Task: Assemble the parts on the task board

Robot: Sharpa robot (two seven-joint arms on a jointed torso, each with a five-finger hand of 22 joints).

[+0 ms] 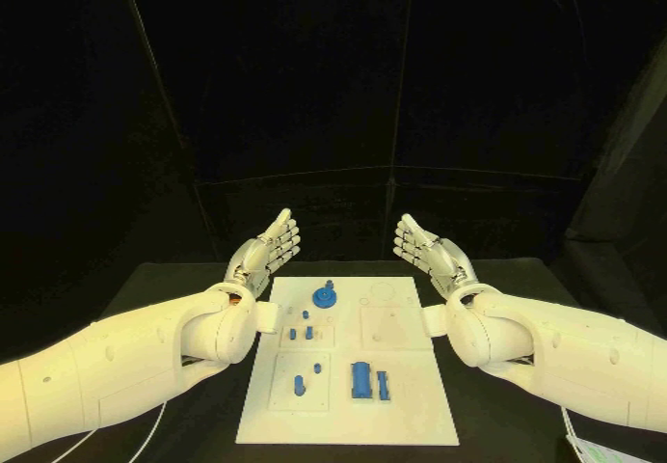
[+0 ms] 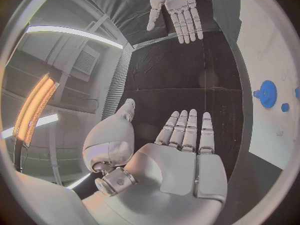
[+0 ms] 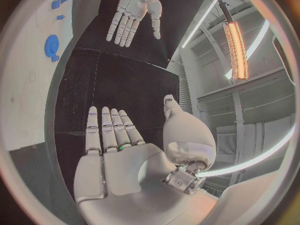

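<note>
So both hands are up off the table with nothing in them, fingers spread and straight: the left hand (image 1: 267,253) sits just left of the frame's centre, the right hand (image 1: 431,253) just right of it, palms facing each other across the gap. The task board (image 1: 403,415) lies flat on the black table (image 1: 167,280) below and between them, long axis running from the lower middle of the frame up toward the hands. The blue parts (image 1: 361,380) sit mostly on the board's left half: a round gear-like piece (image 1: 326,294) near the top edge, small pegs in the middle, a bigger block low down. My read: the left hand is a touch closer to most of them, but whether they're already seated or still loose, can't tell.
</note>
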